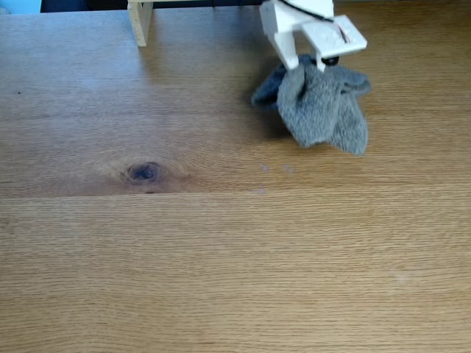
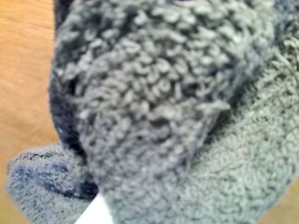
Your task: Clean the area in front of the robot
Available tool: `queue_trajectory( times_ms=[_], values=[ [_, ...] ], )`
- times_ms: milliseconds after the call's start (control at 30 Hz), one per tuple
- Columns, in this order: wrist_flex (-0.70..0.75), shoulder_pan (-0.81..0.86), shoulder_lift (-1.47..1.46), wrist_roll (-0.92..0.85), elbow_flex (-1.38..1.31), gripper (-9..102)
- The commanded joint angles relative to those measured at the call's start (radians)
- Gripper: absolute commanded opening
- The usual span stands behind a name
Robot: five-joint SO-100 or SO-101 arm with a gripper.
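The white pincer is closed on the bunched grey terry cloth, hanging right of centre over the tabletop; better to press it flat, then sweep over the pale smudges

Fixed cam faces robot; wrist cam close (cloth shared).

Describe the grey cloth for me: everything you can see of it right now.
The grey cloth is looped terry, bunched and crumpled, with darker bluish patches along some folds. In the fixed view it hangs from the white claw near the top right, its lower folds drooping toward the wooden tabletop; whether they touch it is unclear. In the wrist view the cloth sits close to the lens, its pile coarse and fuzzy.
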Motion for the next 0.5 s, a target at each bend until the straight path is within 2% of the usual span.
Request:
queue_trajectory(
  times_ms=[0, 133, 467],
  values=[
    [-0.230, 0.005, -0.120, -0.046, -0.041, 0],
    [-0.396, 0.018, -0.284, -0.097, -0.083, 0],
    [-0.387, 0.152, -0.606, -0.101, -0.508, 0]
  ],
)
